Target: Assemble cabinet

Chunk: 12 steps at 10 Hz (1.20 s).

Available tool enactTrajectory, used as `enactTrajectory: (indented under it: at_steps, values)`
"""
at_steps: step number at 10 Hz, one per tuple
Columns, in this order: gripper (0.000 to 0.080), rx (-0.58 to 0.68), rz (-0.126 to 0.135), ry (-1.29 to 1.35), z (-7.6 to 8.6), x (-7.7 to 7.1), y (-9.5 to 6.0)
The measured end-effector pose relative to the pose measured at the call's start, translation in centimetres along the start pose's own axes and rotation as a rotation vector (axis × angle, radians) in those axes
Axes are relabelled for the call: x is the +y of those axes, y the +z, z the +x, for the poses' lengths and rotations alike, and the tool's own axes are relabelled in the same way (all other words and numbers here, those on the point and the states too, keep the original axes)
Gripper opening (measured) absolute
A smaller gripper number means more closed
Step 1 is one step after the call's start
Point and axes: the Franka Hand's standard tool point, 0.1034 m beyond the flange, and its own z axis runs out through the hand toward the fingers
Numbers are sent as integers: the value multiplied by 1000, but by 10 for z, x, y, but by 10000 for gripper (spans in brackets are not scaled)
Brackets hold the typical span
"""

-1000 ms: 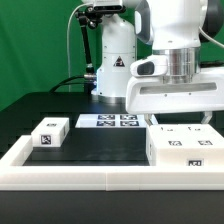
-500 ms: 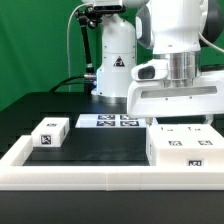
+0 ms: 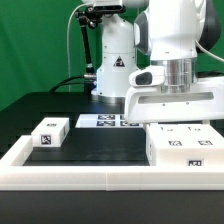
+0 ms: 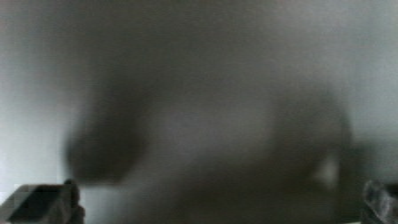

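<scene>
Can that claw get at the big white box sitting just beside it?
Probably yes: the gripper hangs open just beside the cabinet, and nothing shows between them.

A black bench [image 3: 100, 146] fills the exterior view, framed along its front and the exterior view's left by a long low white rim [image 3: 85, 173]. Near the left side of that frame a small white block [image 3: 50, 132] lies on the bench, with one black-and-white square tag on its front face and another on top. Farther back, near the middle, the marker board [image 3: 105, 121] lies flat, with several tags showing. A green backdrop [image 3: 35, 45] stands behind. The wrist view is a grey blur.
</scene>
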Motion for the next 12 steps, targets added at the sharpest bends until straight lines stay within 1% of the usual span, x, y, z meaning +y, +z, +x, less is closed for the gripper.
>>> enactTrajectory:
  at_steps: [5,7,10,12]
  values:
    - [796,3,1,-6,0,0,0]
    - [796,27,3,-6,1,1,0]
    - [796,49,8,-17,1,-4,0]
    - [796,52,8,-34,2,-2,2]
